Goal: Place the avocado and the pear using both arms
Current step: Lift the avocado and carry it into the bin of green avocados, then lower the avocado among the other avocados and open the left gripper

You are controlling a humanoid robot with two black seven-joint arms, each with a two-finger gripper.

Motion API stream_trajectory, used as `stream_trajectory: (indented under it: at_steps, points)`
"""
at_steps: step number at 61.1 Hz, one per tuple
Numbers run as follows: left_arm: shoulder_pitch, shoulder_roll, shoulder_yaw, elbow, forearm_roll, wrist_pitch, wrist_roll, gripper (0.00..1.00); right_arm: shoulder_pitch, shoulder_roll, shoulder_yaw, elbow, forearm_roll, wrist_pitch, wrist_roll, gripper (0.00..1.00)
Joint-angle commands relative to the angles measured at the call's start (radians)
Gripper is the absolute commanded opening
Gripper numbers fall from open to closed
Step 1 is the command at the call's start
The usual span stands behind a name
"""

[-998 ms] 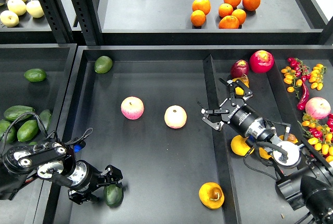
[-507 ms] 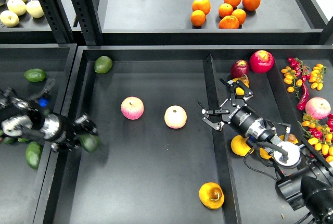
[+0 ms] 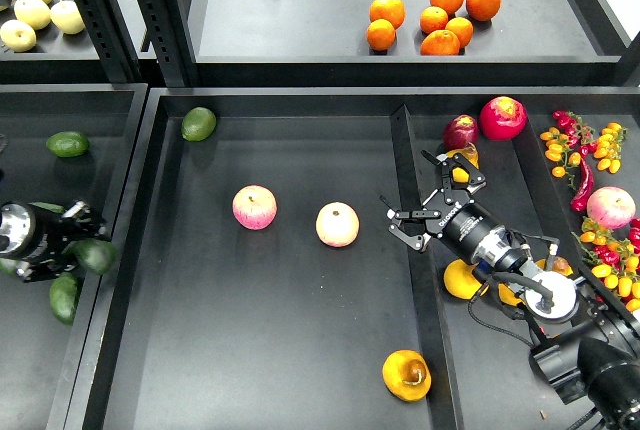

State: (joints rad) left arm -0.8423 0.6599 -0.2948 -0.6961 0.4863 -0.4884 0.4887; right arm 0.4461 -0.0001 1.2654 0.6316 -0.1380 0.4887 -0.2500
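My left gripper [image 3: 82, 248] is at the far left, over the edge between the left bin and the middle tray [image 3: 300, 350]. It is shut on the dark green avocado [image 3: 97, 256] and holds it above the left bin's right side. The golden yellow-orange pear [image 3: 407, 375] lies at the front right of the middle tray, untouched. My right gripper [image 3: 408, 186] is open and empty, hovering over the divider between the middle tray and the right bin, well behind the pear.
Two pink-yellow apples [image 3: 254, 207] [image 3: 337, 224] lie mid-tray and a brighter green avocado [image 3: 198, 123] lies at its back left. More avocados [image 3: 66, 144] lie in the left bin. The right bin holds red fruit [image 3: 502, 117] and small tomatoes [image 3: 585, 150]. Oranges [image 3: 430, 20] sit on the shelf.
My left arm lifted the avocado from the front left of the middle tray and carried it left and back, over the left bin's edge. The right arm has not moved.
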Motion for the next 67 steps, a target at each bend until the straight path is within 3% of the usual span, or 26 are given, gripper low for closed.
stream_trajectory:
  at_steps: [1, 67]
  points:
    - [0.002, 0.014, -0.004, 0.023, 0.0, 0.0, 0.0, 0.43, -0.007, 0.0, 0.0, 0.0, 0.0, 0.0, 0.0, 1.0]
    - [0.129, 0.026, -0.001, 0.093, -0.003, 0.0, 0.0, 0.47, -0.012, 0.0, -0.003, -0.001, 0.0, 0.0, 0.0, 1.0]
